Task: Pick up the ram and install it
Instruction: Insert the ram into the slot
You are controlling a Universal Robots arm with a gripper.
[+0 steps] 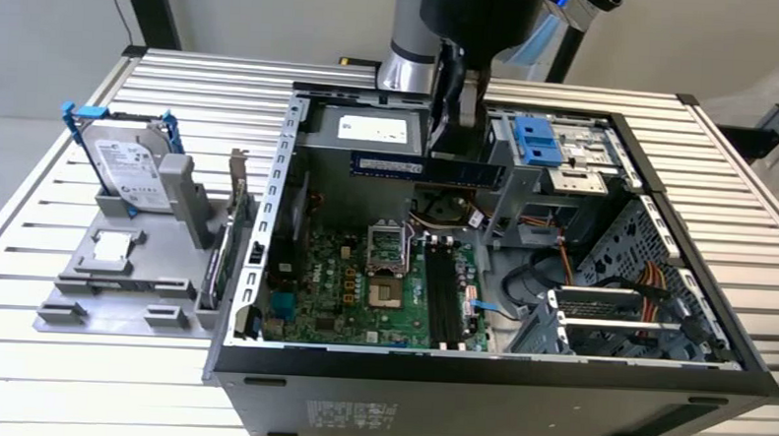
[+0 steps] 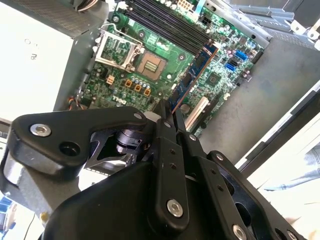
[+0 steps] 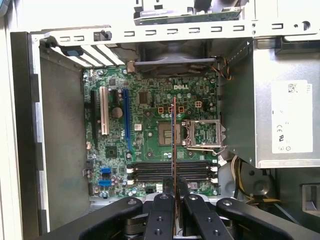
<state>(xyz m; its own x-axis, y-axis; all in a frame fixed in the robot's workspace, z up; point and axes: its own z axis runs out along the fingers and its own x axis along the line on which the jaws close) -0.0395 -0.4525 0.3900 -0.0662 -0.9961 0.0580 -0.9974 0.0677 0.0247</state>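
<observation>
Gripper (image 1: 455, 162) is over the open computer case (image 1: 489, 365). In the first wrist view its 2 fingers (image 3: 163, 207) are clenched on the ram (image 3: 174, 135) near its middle, with only the strip's thickness between them. In the exterior view the ram (image 1: 431, 169) hangs level and on edge, its length projecting toward the exterior view's left and right. It is held above the motherboard (image 1: 360, 286), apart from the memory slots (image 3: 172, 171). A hard drive (image 1: 128, 167) stands upright outside the case.

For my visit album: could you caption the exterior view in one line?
The robot arm's gripper holds the ram above the green motherboard inside the open computer case.
</observation>
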